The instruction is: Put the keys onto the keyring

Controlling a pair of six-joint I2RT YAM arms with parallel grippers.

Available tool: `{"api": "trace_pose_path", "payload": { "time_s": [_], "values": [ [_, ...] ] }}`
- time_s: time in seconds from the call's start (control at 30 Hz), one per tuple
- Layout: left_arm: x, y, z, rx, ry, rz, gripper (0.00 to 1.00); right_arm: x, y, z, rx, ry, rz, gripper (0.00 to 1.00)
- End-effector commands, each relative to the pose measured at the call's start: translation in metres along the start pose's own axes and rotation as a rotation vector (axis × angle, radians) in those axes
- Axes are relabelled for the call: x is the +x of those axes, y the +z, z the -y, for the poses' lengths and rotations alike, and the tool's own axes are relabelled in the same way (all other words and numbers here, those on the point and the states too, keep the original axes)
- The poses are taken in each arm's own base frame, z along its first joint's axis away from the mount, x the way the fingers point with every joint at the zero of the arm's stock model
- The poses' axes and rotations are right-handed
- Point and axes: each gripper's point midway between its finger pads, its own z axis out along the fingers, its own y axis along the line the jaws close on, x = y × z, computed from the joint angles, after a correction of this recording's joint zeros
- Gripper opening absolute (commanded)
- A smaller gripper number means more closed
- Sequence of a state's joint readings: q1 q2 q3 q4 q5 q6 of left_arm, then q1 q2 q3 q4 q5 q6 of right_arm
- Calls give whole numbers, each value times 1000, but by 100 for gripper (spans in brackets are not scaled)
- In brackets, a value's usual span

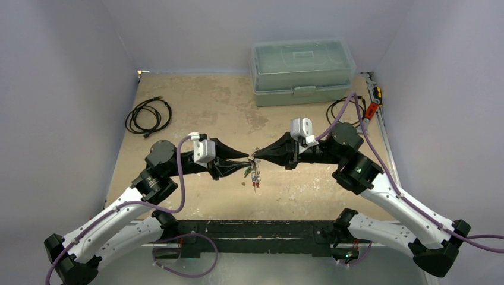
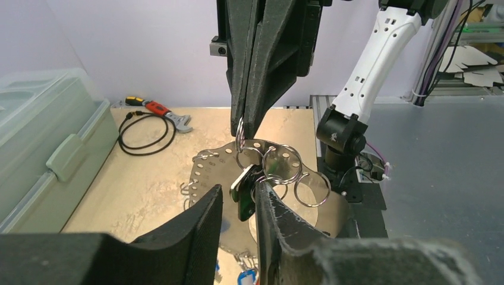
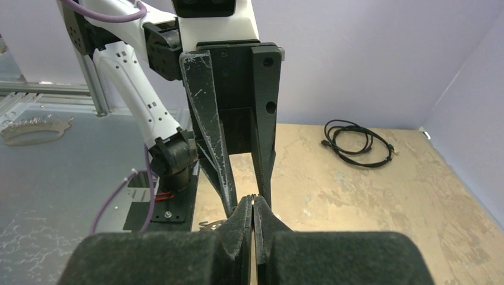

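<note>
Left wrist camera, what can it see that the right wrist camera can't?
Only the left wrist camera shows the green key sitting between the left pincer's fingers. It also shows the bunch of metal rings, the see-through box, the wrench and the right arm. Only the right wrist camera shows the left arm. Both show the sandy table and the right pincer, shut on a thin ring.

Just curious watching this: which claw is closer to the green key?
Left. The green key sits between the fingers of the left claw; the right claw pinches a ring just above it.
</note>
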State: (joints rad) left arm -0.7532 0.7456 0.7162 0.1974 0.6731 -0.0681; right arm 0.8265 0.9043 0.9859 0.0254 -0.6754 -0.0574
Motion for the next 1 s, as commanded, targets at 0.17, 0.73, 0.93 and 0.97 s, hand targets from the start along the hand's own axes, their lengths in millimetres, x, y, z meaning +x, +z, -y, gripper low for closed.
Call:
{"api": "trace_pose_path", "payload": {
  "time_s": [0.17,0.73,0.93,0.97],
  "values": [
    [-19,5,6,47,11,49,21,-21,2,-8,-48,-29,73,0],
    [-19,8,24,168,-25,65,0,-21,-1,-10,-40,-28,96,0],
    [-18,8,18,126,-17,61,0,-34,-4,-10,-17,-22,201,0],
    [-18,8,17,125,-18,60,0,-35,-3,-11,-22,-14,219,0]
  ]
}}
